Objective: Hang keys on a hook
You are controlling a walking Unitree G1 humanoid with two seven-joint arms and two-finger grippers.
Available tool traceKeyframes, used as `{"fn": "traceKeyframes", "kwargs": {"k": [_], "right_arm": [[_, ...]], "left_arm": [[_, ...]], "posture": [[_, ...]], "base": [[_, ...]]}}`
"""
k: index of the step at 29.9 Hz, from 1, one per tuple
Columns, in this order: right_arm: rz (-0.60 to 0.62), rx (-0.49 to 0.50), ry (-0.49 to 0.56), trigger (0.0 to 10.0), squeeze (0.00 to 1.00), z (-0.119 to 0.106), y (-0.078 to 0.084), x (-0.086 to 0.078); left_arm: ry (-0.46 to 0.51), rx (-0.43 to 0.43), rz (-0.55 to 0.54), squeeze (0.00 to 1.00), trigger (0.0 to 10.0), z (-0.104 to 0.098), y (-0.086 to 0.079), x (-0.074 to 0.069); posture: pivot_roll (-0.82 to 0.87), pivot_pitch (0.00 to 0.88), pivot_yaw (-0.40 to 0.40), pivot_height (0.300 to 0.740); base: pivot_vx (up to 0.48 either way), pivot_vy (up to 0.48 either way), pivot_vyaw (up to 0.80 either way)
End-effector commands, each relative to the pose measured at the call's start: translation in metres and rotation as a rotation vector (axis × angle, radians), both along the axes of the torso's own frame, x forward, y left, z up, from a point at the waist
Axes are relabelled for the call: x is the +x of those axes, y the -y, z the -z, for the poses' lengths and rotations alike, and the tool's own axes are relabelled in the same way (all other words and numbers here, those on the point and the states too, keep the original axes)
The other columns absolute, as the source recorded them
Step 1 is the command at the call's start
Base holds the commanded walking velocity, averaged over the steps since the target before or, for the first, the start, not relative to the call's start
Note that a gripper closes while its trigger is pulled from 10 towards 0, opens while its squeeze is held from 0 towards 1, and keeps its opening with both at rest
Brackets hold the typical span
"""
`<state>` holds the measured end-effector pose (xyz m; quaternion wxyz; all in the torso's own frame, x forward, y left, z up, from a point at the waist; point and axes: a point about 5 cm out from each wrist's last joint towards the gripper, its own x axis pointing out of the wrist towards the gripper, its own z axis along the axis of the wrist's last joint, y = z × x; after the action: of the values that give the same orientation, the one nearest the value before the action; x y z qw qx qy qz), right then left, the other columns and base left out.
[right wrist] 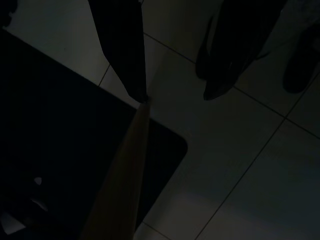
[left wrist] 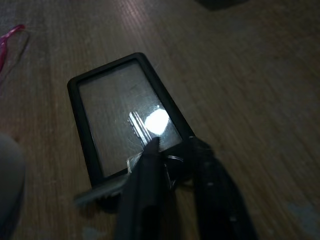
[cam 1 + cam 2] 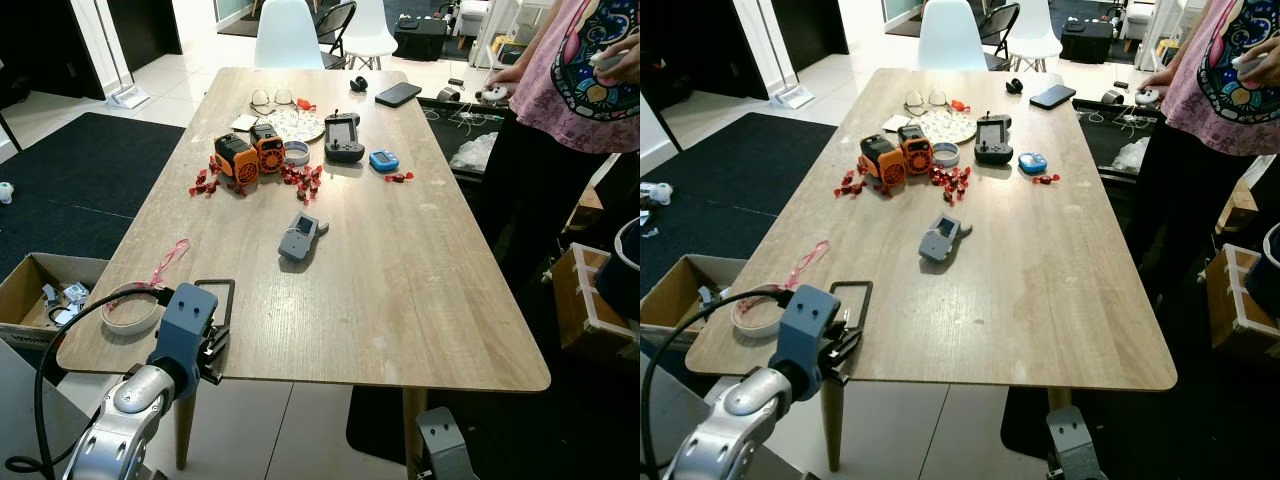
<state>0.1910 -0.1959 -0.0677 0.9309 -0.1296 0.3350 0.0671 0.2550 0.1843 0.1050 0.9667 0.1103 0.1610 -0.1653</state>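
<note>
— Wood-grain table (image 3: 400, 300), and our left tool (image 2: 172, 167) sat at its near left edge, over the black rectangular frame (image 2: 120, 115). Where were the keys?

— Metal keys (image 2: 107, 187) lay on the table against the frame's near end, right at our fingertips (image 2: 145, 165). The 2 fingers stood close together around the ring, but we couldn't tell whether they had truly clamped it.

— So how should we have done the pick well?

— We judged it best to pinch the ring itself, not the flat blade, and lift straight up so the frame came up with it. The grey hook lay on the middle of the table, so we'd have needed to go to it afterwards.

— And the right tool (image 1: 175, 75)?

— Spread apart, hanging idle above the floor.
</note>
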Motion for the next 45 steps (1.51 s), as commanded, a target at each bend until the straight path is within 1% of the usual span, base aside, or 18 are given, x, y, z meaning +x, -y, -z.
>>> {"fn": "traceKeyframes", "kwargs": {"k": [1,4,5,6,7,8,13,14,16,18,19,22,27,28,32,37,42,45], "right_arm": [[0.010,-0.005,-0.025,10.0,0.00,0.004,0.003,-0.007],[0.010,-0.005,-0.026,10.0,0.00,0.004,0.003,-0.007],[0.010,-0.006,-0.026,10.0,0.00,0.004,0.003,-0.008],[0.010,-0.006,-0.027,10.0,0.00,0.004,0.003,-0.008],[0.010,-0.006,-0.027,10.0,0.00,0.004,0.003,-0.008],[0.009,-0.006,-0.028,10.0,0.00,0.004,0.002,-0.008],[0.008,-0.005,-0.026,10.0,0.00,0.004,0.002,-0.007],[0.008,-0.005,-0.025,10.0,0.00,0.004,0.002,-0.006],[0.008,-0.005,-0.024,10.0,0.00,0.004,0.002,-0.006],[0.009,-0.005,-0.023,10.0,0.00,0.003,0.002,-0.006],[0.009,-0.005,-0.023,10.0,0.00,0.003,0.002,-0.006],[0.010,-0.006,-0.023,10.0,0.00,0.003,0.002,-0.005],[0.010,-0.005,-0.023,10.0,0.00,0.003,0.001,-0.005],[0.011,-0.003,-0.023,10.0,0.00,0.003,0.001,-0.006],[0.011,-0.002,-0.023,10.0,0.00,0.003,0.001,-0.006],[0.012,-0.001,-0.023,10.0,0.00,0.003,0.001,-0.006],[0.012,-0.001,-0.021,10.0,0.00,0.003,0.000,-0.005],[0.011,0.000,-0.018,10.0,0.00,0.003,0.000,-0.004]], "left_arm": [[-0.045,0.021,0.010,0.00,0.0,0.008,0.000,-0.005],[-0.045,0.028,0.012,0.00,0.2,0.009,-0.001,-0.005],[-0.041,0.031,0.021,0.00,1.1,0.008,-0.001,-0.005],[-0.031,0.032,0.036,0.00,4.6,0.007,0.000,-0.005],[-0.031,0.032,0.036,0.00,4.6,0.007,0.000,-0.005],[-0.016,0.029,0.056,0.00,10.0,0.005,0.001,-0.005],[0.078,-0.033,0.121,0.00,10.0,-0.008,0.012,-0.002],[0.162,-0.123,0.174,0.00,10.0,-0.023,0.020,-0.001],[0.188,-0.156,0.194,0.00,10.0,-0.028,0.023,-0.002],[0.266,-0.286,0.254,0.00,10.0,-0.047,0.032,-0.003],[0.266,-0.286,0.254,0.00,10.0,-0.047,0.032,-0.003],[0.355,-0.408,0.323,0.00,10.0,-0.070,0.043,-0.005],[0.399,-0.464,0.344,0.00,10.0,-0.079,0.047,-0.005],[0.418,-0.545,0.354,0.00,10.0,-0.088,0.051,-0.006],[0.427,-0.606,0.366,0.00,10.0,-0.094,0.054,-0.006],[0.423,-0.626,0.392,0.00,10.0,-0.096,0.057,-0.005],[0.338,-0.582,0.488,0.00,10.0,-0.089,0.070,-0.009],[0.232,-0.564,0.602,0.00,10.0,-0.080,0.086,-0.016]], "posture": [[0.03,0.089,0.000,0.740],[0.03,0.088,0.000,0.740],[0.03,0.088,0.000,0.740],[0.03,0.086,0.001,0.740],[0.03,0.086,0.001,0.740],[0.03,0.085,0.001,0.740],[0.03,0.083,0.001,0.740],[0.03,0.083,0.001,0.740],[0.03,0.083,0.001,0.740],[0.03,0.088,-0.002,0.740],[0.03,0.088,-0.002,0.740],[0.03,0.090,-0.003,0.740],[0.03,0.092,-0.002,0.740],[0.03,0.094,-0.001,0.740],[0.03,0.094,0.000,0.740],[0.03,0.093,-0.001,0.740],[0.03,0.092,-0.002,0.740],[0.03,0.092,-0.002,0.740]], "base": [[0.000,0.000,0.00],[0.000,0.000,0.00],[0.000,0.000,0.00],[0.000,0.000,0.00],[0.000,0.000,0.00],[0.000,0.000,0.00],[0.000,0.000,0.00],[0.000,0.000,0.00],[0.000,0.000,0.00],[0.000,0.000,0.00],[0.000,0.000,0.00],[0.000,0.000,0.00],[0.000,0.000,0.00],[0.000,0.000,0.00],[0.000,0.000,0.00],[0.000,0.000,0.00],[0.000,0.000,0.00],[0.000,0.000,0.00]]}}
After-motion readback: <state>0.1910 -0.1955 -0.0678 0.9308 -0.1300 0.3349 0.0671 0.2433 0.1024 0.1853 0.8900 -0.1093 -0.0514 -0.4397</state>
